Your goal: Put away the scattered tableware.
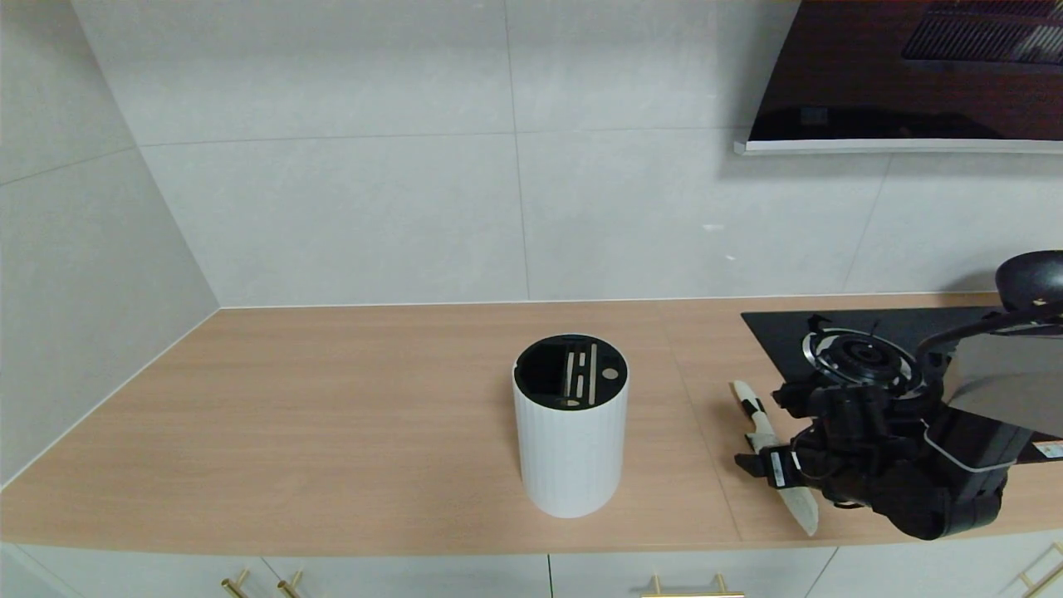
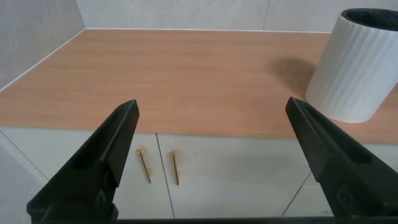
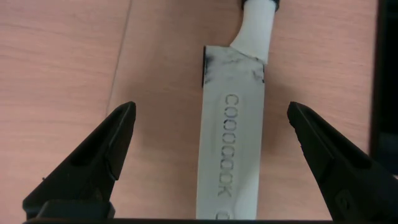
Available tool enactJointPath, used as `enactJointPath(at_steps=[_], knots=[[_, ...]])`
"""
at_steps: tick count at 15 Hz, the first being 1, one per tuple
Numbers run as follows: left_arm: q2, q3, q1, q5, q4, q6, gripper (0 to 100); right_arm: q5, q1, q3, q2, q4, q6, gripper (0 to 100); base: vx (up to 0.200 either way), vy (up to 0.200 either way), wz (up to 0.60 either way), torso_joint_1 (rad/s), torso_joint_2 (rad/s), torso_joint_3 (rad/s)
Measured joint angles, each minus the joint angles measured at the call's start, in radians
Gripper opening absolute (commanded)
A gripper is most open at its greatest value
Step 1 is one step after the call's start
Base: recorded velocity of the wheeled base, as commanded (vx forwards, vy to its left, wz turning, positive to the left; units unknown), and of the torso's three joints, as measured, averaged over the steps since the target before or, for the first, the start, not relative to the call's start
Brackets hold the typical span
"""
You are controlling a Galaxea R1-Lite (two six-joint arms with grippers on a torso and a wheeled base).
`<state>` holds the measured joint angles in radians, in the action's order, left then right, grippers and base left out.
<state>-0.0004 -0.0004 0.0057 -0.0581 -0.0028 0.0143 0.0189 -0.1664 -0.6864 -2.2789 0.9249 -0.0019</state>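
Note:
A cream knife (image 1: pixel 761 428) with dark speckles lies flat on the wooden counter, to the right of a white ribbed holder (image 1: pixel 571 448) with a black slotted top. My right gripper (image 1: pixel 768 432) hovers just above the knife, open, one finger on each side of the blade (image 3: pixel 231 162). The right wrist view has the gripper (image 3: pixel 210 124) straddling the blade, with the handle (image 3: pixel 256 28) pointing away. My left gripper (image 2: pixel 211 112) is open with nothing between its fingers, low in front of the counter edge. The holder (image 2: pixel 354 62) stands on the counter beyond it.
A black gas stove (image 1: pixel 864 353) sits at the counter's right end, close behind the right gripper, under a dark range hood (image 1: pixel 905 75). Tiled walls close off the back and left. The counter (image 1: pixel 332 415) left of the holder is bare wood. Gold cabinet handles (image 2: pixel 143 165) lie below the front edge.

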Motion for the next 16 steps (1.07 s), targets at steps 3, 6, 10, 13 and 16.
enactJointPath(at_steps=[3, 6, 10, 13, 16], knots=[[0.0, 0.0, 0.0, 0.0, 0.0, 0.0, 100, 0.052, 0.004, -0.03, -0.044, 0.047, 0.001, 100, 0.0, 0.0, 0.0, 0.0, 0.0, 0.0], [0.0, 0.0, 0.0, 0.0, 0.0, 0.001, 100, 0.055, 0.004, -0.041, -0.068, 0.078, 0.001, 100, 0.0, 0.0, 0.0, 0.0, 0.0, 0.0], [0.0, 0.0, 0.0, 0.0, 0.0, 0.0, 100, 0.057, 0.009, -0.058, -0.099, 0.085, 0.003, 100, 0.0, 0.0, 0.0, 0.0, 0.0, 0.0], [0.0, 0.0, 0.0, 0.0, 0.0, 0.0, 100, 0.056, 0.016, -0.06, -0.106, 0.086, 0.004, 0, 0.0, 0.0, 0.0, 0.0, 0.0, 0.0], [0.0, 0.0, 0.0, 0.0, 0.0, 0.0, 100, 0.056, 0.016, -0.065, -0.114, 0.088, 0.003, 0, 0.0, 0.0, 0.0, 0.0, 0.0, 0.0]])
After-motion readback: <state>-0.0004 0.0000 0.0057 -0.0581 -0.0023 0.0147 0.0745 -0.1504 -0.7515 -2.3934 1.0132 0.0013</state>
